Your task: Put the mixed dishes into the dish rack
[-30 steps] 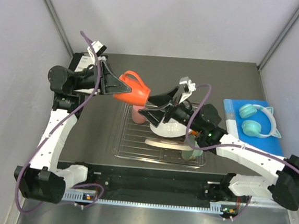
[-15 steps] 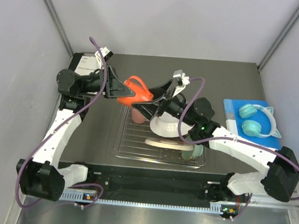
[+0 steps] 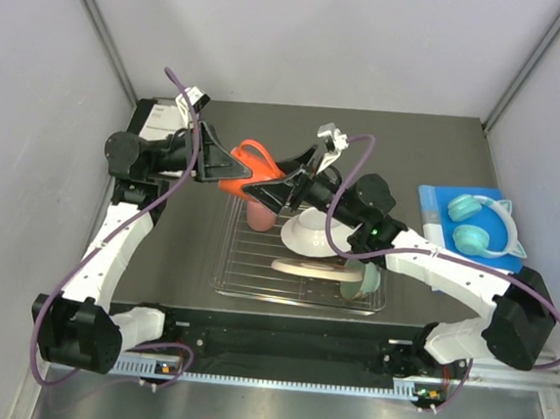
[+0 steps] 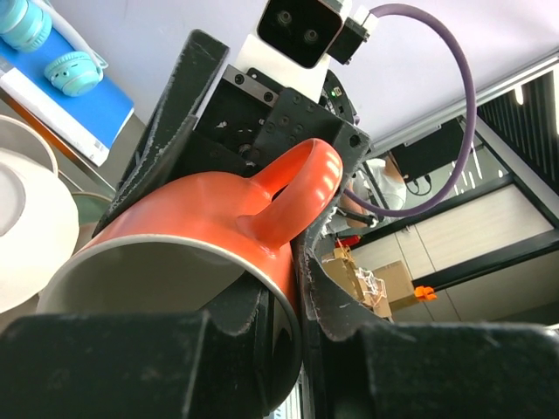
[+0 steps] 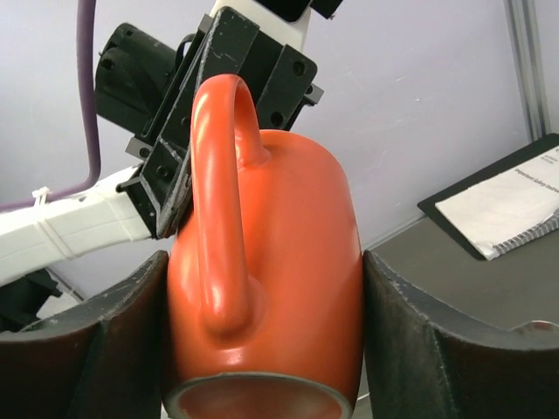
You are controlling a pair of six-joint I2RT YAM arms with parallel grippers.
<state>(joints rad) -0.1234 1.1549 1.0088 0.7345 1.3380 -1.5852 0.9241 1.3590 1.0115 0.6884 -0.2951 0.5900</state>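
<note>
The cream-and-orange mug hangs in the air above the far left corner of the dish rack, held between both arms. My left gripper is shut on its rim, one finger inside and one outside. My right gripper is closed on the mug's body, a finger on each side, handle facing its camera. In the rack sit the pink cup, white bowl, beige plate and mint-green bowl.
Turquoise headphones lie on a blue book at the right. A white booklet lies at the far left corner and shows in the right wrist view. Grey walls enclose the table.
My right gripper has moved left and up to the mug and closed around its body. My left arm has brought the mug slightly right and kept hold of the rim.
</note>
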